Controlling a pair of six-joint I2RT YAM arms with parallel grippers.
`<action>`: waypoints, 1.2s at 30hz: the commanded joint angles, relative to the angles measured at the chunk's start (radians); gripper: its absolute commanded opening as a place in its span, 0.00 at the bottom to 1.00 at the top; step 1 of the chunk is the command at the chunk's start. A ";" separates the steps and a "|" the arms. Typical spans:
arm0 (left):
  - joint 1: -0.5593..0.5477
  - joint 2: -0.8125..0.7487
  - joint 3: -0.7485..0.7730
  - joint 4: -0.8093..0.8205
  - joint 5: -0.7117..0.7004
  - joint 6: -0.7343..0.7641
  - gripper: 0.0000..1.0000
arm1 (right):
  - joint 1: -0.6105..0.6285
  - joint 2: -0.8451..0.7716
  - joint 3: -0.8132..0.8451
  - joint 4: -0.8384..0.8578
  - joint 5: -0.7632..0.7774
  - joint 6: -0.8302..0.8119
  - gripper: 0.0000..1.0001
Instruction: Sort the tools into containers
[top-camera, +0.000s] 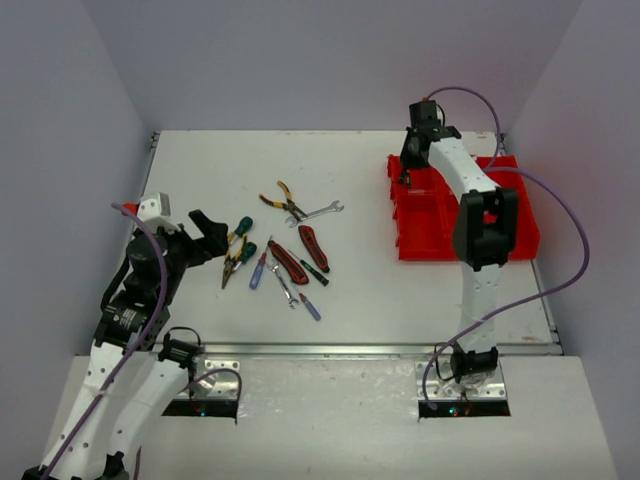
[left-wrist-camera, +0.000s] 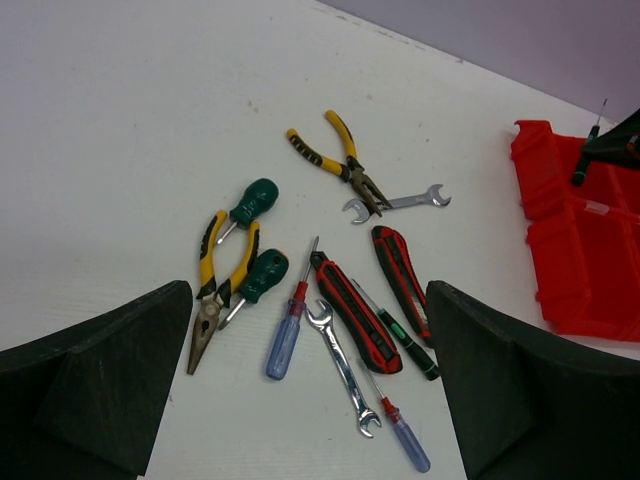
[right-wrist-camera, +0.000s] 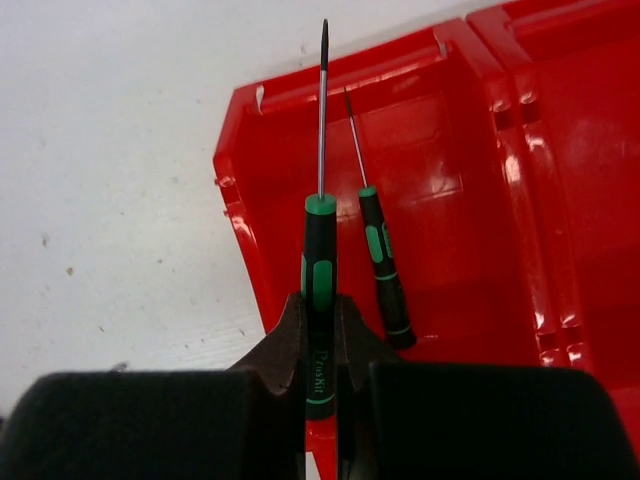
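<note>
The left end effector (top-camera: 213, 238) hovers at the near left of the desk (top-camera: 200, 170), its fingers (left-wrist-camera: 90, 390) spread wide with nothing between them. Just beyond it the loose tools lie in a cluster. Nearest is a small screwdriver (left-wrist-camera: 400, 435) with a blue handle and red collar, close to the end of a silver wrench (left-wrist-camera: 343, 368). On one side of the wrench lies a blue screwdriver (left-wrist-camera: 285, 340). On the other are two red-and-black handles (left-wrist-camera: 355, 312) with a thin dark screwdriver (left-wrist-camera: 400, 340) between them; I cannot tell whether the two handles are joined. To the left, long-nosed yellow pliers (left-wrist-camera: 213, 290) lie right against two stubby green screwdrivers (left-wrist-camera: 255, 200). Farther back, a second pair of yellow pliers (left-wrist-camera: 335, 160) touches a second wrench (left-wrist-camera: 400, 200) with its nose.

Well apart, at the far right, sits the red tray (top-camera: 420, 240). The right end effector (right-wrist-camera: 320, 330) hangs over the edge of its far left corner compartment. It is pressed tight on a green-and-black screwdriver (right-wrist-camera: 320, 270) whose blade points away. A matching screwdriver (right-wrist-camera: 383, 270) lies on that compartment's floor.
</note>
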 joint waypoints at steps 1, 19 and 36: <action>-0.012 0.002 0.011 0.051 -0.002 0.011 1.00 | 0.004 -0.090 -0.113 0.099 -0.011 0.029 0.06; -0.013 -0.005 0.017 0.039 -0.041 0.000 1.00 | 0.335 -0.375 -0.295 -0.041 -0.197 -0.294 0.62; -0.013 -0.017 0.016 0.040 -0.044 -0.001 1.00 | 0.725 -0.242 -0.456 -0.024 -0.113 -0.290 0.33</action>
